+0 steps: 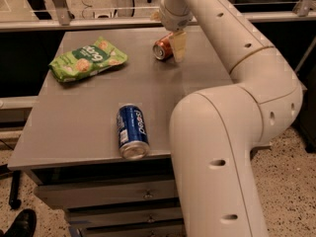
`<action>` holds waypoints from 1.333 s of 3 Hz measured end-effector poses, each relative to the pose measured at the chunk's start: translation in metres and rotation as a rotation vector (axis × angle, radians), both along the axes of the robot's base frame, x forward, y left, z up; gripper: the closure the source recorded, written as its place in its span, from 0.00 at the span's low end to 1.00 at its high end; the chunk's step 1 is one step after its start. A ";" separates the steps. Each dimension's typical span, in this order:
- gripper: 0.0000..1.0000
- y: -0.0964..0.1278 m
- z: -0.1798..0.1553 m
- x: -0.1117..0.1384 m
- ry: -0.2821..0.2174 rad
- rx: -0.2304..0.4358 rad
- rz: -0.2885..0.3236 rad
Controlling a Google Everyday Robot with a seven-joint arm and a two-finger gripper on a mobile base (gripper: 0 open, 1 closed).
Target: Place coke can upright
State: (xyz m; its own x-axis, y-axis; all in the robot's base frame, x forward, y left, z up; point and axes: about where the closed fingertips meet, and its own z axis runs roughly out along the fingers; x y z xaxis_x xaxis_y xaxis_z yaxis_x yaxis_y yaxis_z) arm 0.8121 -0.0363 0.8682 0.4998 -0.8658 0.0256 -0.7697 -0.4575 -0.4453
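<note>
The blue can (132, 131) says "pepsi" in white. The green bag (88, 59) has white letters, too hard to read. The gripper (177, 48) is right by the coke can (161, 49), far back on the bench (74, 132); the can's writing cannot be read.

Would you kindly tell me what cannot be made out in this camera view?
All in the camera view:
1. The coke can: its right end is hidden behind the claw, which is beside it near the far edge of the table; a grip cannot be judged.
2. The table's right side is covered by the arm.
3. The shoe is cut off at the lower left corner.
</note>
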 end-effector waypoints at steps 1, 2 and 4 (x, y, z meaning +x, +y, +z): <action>0.00 -0.003 -0.008 0.006 0.007 -0.031 0.048; 0.00 -0.004 -0.015 0.006 0.035 -0.067 0.087; 0.40 0.003 -0.024 -0.003 0.087 -0.087 0.161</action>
